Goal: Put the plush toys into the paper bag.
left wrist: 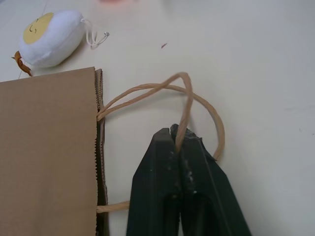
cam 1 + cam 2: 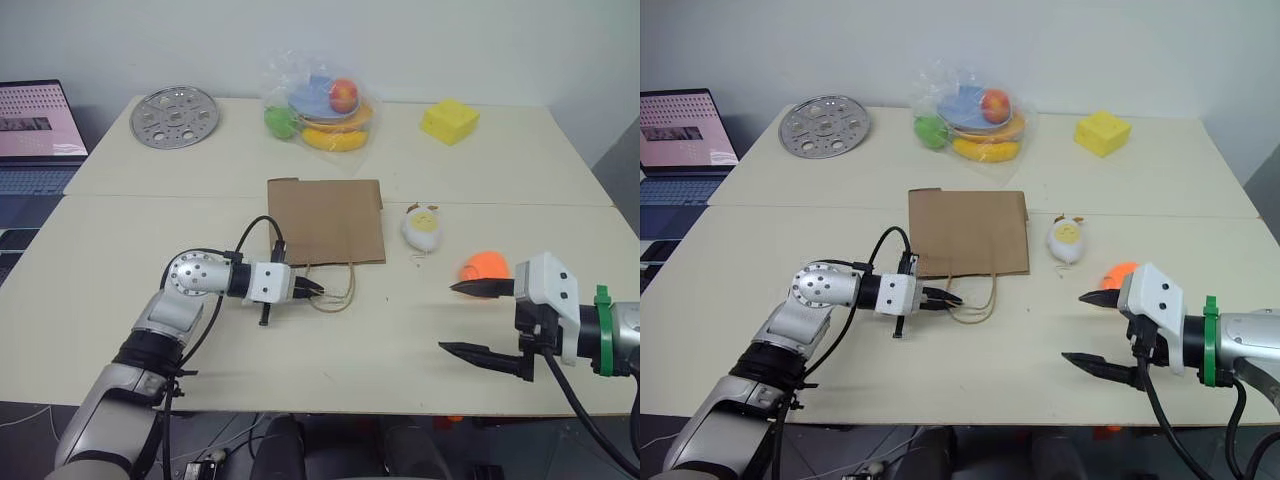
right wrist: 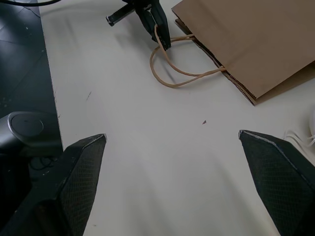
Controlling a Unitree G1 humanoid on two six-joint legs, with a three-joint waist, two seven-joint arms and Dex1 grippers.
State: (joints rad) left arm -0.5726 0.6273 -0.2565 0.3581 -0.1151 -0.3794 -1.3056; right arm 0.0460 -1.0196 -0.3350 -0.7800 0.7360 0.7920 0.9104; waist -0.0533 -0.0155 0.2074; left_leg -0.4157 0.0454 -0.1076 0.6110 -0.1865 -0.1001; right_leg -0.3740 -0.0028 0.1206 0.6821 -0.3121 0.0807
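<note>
The left gripper (image 2: 318, 290) is clamped on a handle (image 1: 184, 110) of the flat paper bag (image 2: 326, 220) just beyond it. Between both grippers lies the egg plush (image 2: 422, 228); the orange ball (image 2: 485, 265) sits just behind the wide-spread right gripper (image 2: 465, 318). Far beyond: a metal disc (image 2: 175, 117), bagged fruit (image 2: 320, 110), a yellow cube (image 2: 449, 121).
</note>
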